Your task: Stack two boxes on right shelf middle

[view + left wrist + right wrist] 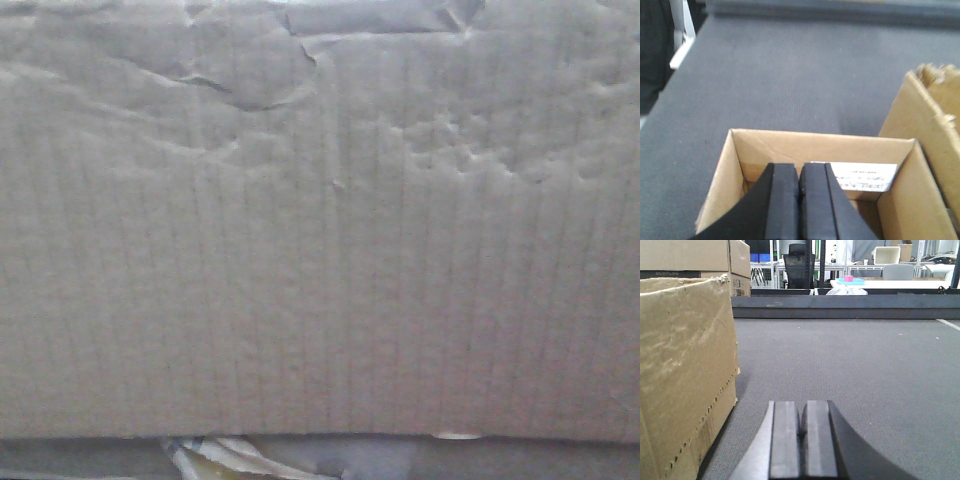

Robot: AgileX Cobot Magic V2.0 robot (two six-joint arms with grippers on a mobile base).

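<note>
Cardboard boxes, left wrist view: 2, namely one open box [760, 150] bearing 1 white label [860, 176] and one torn-edged box [927, 120].

Cardboard boxes, right wrist view: 1 dented box [685, 370] in the foreground. Stacked boxes [695, 255] stand behind it, count indeterminate.

Front view: 1 cardboard face [320, 250].

Tools: 2, namely the left tool [800, 187] and the right tool [801, 425], with 2 fingers each.

Tabletop [865, 365]: 1.

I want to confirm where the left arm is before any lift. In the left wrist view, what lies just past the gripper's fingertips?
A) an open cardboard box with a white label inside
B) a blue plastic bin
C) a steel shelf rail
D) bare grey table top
A: the left gripper, its pads pressed together, points into the open cardboard box, and a white label shows inside it.
</note>
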